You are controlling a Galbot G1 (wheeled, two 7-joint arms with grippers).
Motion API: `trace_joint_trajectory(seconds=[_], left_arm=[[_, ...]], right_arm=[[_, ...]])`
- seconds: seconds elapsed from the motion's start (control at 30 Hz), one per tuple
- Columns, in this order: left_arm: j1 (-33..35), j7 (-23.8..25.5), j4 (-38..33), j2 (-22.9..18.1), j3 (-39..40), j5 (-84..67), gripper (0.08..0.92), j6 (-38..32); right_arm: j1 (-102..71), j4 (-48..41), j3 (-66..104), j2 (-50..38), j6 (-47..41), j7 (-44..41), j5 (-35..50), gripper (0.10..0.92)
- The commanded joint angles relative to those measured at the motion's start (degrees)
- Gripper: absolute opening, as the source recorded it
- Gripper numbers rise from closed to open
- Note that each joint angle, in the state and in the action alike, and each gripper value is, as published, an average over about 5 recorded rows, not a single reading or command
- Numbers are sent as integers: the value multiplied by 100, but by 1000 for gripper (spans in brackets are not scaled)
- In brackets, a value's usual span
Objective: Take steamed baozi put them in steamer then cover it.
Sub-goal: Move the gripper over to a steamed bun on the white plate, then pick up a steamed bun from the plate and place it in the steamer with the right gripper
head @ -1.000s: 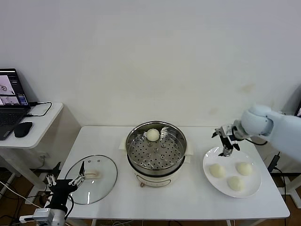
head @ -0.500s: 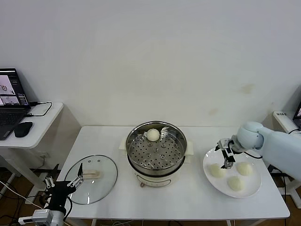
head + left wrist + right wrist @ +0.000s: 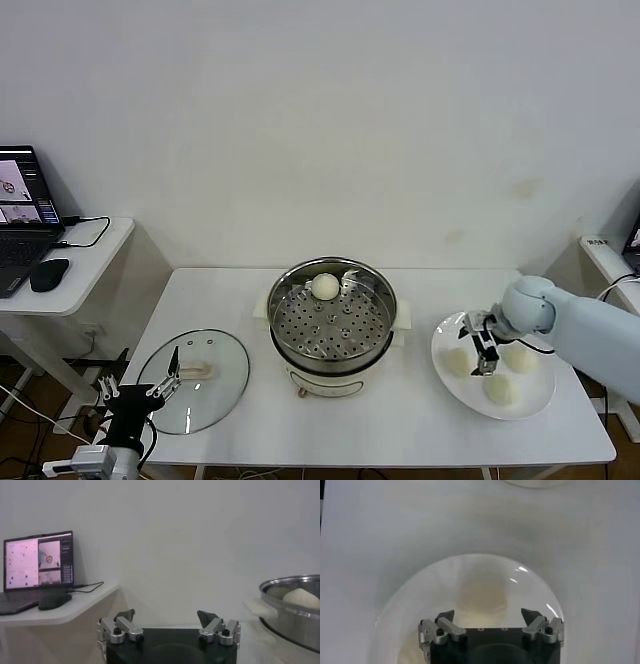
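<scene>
The steamer [image 3: 330, 322] stands mid-table with one baozi [image 3: 325, 286] on its perforated tray. Three more baozi [image 3: 457, 361] [image 3: 517, 357] [image 3: 499, 389] lie on a white plate [image 3: 450, 390] at the right. My right gripper [image 3: 483, 346] is open and low over the plate, between the two farther buns. In the right wrist view one blurred baozi [image 3: 482, 594] lies on the plate [image 3: 420, 595] just ahead of the open gripper [image 3: 487, 616]. The cover [image 3: 200, 380] lies flat on the table at the left. My left gripper [image 3: 135, 388] is open and parked beside it.
A side table with a laptop [image 3: 22, 205] and a mouse [image 3: 48, 274] stands at the far left. The left wrist view shows the open left gripper [image 3: 167, 616], the laptop [image 3: 37, 562] and the steamer's rim [image 3: 292, 612] with the baozi [image 3: 302, 597] inside.
My right gripper has come down and towards me from above the plate's far edge to just over the plate among the buns. The left arm has barely moved.
</scene>
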Motion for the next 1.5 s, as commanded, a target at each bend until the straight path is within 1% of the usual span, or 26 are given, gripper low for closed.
trace_joint_trajectory(seconds=[0.03, 0.13, 0.63, 0.9, 1.07, 1.23, 1.37, 1.5], left_arm=[[2, -1, 1, 3, 0, 0, 823, -5], [-5, 1, -4, 2, 0, 1, 823, -5], [-10, -5, -7, -45, 37, 8, 823, -12], [-11, -15, -31, -40, 46, 8, 823, -11], [-20, -11, -69, -8, 48, 3, 823, -3], [-39, -6, -104, 27, 63, -9, 823, 12], [-40, -3, -121, 47, 69, -21, 823, 14], [-51, -2, -126, 63, 57, -35, 823, 16]], right_arm=[[-384, -209, 290, 146, 43, 9, -163, 822], [-391, -290, 295, 227, 32, 36, -173, 807], [-448, -354, 380, 321, -19, 62, -190, 640], [-171, -169, 367, 130, -28, 71, -60, 611], [671, 137, 179, -267, -102, -70, 302, 612], [2085, 522, -557, -482, -264, -184, 955, 619], [3322, 870, -1201, -386, -453, -199, 1451, 620], [4337, 1224, -1778, 66, -718, -108, 2084, 625]])
